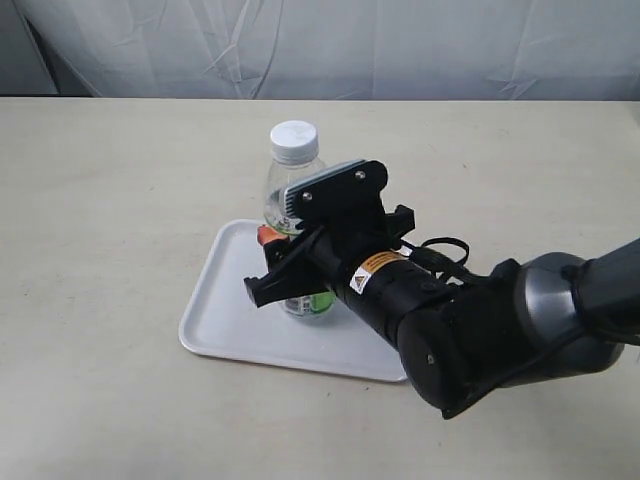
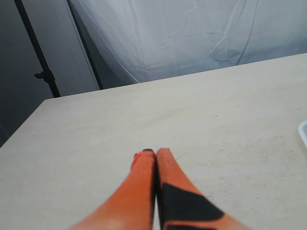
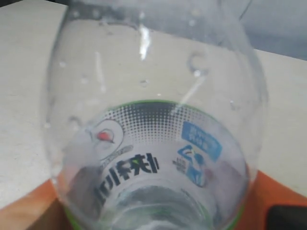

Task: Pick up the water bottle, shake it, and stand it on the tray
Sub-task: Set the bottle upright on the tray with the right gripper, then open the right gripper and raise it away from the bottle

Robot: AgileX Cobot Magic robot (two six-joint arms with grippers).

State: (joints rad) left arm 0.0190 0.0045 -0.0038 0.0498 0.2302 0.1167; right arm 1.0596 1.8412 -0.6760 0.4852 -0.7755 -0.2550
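The water bottle [image 1: 283,185] stands upright on the white tray [image 1: 225,315], white cap on top. My right gripper [image 1: 272,265] is shut on its clear upper body, one finger on each side. In the right wrist view the clear bottle [image 3: 153,86] fills the picture, with droplets inside and its green, white and blue label low down. Orange fingers [image 3: 29,211] press in from both sides, and the gripper [image 3: 153,213] is mostly hidden behind the bottle. My left gripper [image 2: 156,152] is shut on nothing above bare table and does not show in the exterior view.
The beige table [image 1: 110,200] spreads all round the tray. A white curtain [image 1: 330,45] hangs behind its far edge. In the left wrist view a corner of the tray [image 2: 303,132] shows at the picture's edge, and a dark stand [image 2: 43,72] rises beyond the table.
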